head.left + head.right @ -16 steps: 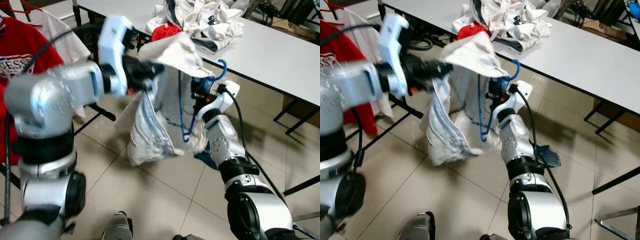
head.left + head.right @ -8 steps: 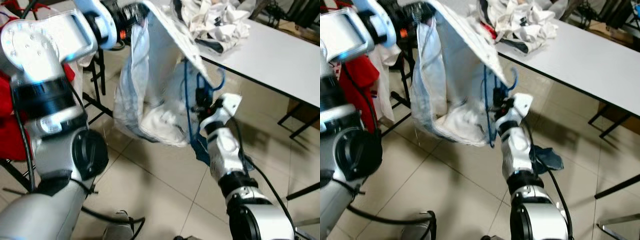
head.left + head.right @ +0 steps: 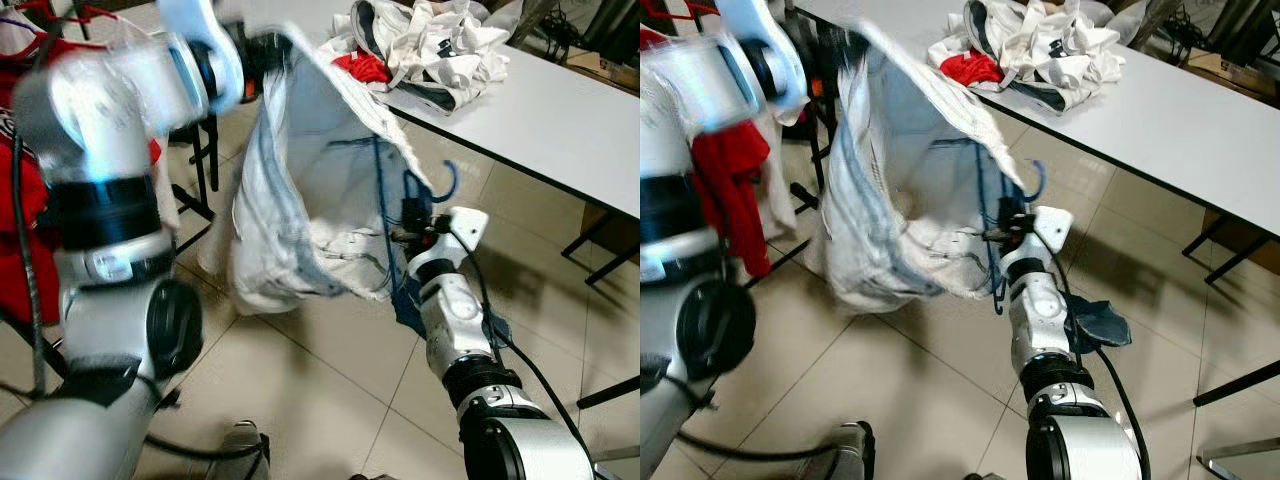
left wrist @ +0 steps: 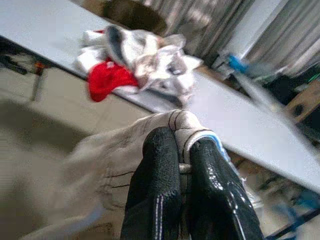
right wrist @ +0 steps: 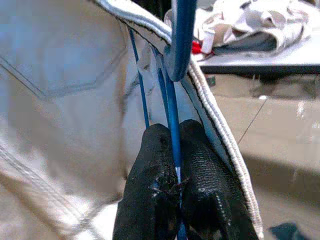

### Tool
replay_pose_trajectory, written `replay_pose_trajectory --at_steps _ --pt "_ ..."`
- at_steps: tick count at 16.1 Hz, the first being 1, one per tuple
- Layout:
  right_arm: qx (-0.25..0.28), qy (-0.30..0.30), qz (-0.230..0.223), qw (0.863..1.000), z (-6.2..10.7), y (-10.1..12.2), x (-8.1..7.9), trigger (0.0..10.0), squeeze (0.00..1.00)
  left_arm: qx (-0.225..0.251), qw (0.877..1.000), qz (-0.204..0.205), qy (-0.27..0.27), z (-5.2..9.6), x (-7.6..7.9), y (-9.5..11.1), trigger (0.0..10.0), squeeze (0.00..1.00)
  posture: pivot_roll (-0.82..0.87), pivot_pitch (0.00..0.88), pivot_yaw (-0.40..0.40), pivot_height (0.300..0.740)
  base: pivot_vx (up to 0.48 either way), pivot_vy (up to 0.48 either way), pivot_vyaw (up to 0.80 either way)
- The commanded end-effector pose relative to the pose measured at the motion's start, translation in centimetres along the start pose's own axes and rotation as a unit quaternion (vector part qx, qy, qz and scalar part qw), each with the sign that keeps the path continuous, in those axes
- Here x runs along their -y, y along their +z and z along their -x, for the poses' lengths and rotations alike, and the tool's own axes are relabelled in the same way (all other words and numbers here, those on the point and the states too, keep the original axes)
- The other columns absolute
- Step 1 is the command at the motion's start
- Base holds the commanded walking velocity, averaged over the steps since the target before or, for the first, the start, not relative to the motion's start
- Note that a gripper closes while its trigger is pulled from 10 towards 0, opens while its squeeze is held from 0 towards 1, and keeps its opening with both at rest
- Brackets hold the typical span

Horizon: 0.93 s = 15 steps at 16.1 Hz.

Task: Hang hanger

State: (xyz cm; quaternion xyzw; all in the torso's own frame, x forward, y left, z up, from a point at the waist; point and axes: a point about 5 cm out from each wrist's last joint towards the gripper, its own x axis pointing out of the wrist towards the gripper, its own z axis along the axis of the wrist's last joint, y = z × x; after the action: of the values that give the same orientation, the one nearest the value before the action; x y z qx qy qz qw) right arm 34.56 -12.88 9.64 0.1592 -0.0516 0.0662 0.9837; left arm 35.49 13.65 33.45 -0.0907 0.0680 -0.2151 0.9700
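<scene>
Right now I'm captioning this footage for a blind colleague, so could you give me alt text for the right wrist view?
The right gripper, two black fingers shut on a thin blue wire hanger, holds it against the edge of a pale white-grey garment. Behind, crumpled white clothes lie on a white table above a beige tiled floor.

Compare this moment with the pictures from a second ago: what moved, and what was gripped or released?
The left gripper has shifted its pinched edge of the white garment a short way, mostly level, spreading it open. Nothing was released: the right gripper is still shut on the blue hanger beside the table.
</scene>
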Motion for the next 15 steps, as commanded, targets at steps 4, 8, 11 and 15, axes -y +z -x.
replay_pose_trajectory --at_steps 4,8,11,15 --pt "0.082 -0.002 -0.100 0.992 -1.3 5.2 0.6 10.0 0.00 -0.016 0.984 -0.132 0.118 0.3 -3.7 -3.8 10.0 0.00 0.28 0.044 -0.144 0.740 0.000 0.000 0.00" --pt "0.074 0.066 -0.063 0.993 -1.6 8.9 -0.3 10.0 0.00 -0.081 0.965 -0.170 0.185 0.7 -6.8 -9.8 10.0 0.00 0.23 0.038 -0.157 0.740 0.000 0.000 0.00" --pt "0.011 0.113 0.002 0.994 -1.1 9.2 -0.9 10.0 0.00 -0.061 0.958 -0.194 0.202 0.5 -6.3 -11.0 10.0 0.00 0.20 0.032 -0.164 0.740 0.000 0.000 0.00" --pt "-0.039 0.174 0.028 0.984 0.1 10.1 -1.1 10.0 0.00 -0.040 0.952 -0.194 0.235 0.6 -6.4 -11.6 10.0 0.00 0.17 0.025 -0.163 0.740 0.000 0.000 0.00"
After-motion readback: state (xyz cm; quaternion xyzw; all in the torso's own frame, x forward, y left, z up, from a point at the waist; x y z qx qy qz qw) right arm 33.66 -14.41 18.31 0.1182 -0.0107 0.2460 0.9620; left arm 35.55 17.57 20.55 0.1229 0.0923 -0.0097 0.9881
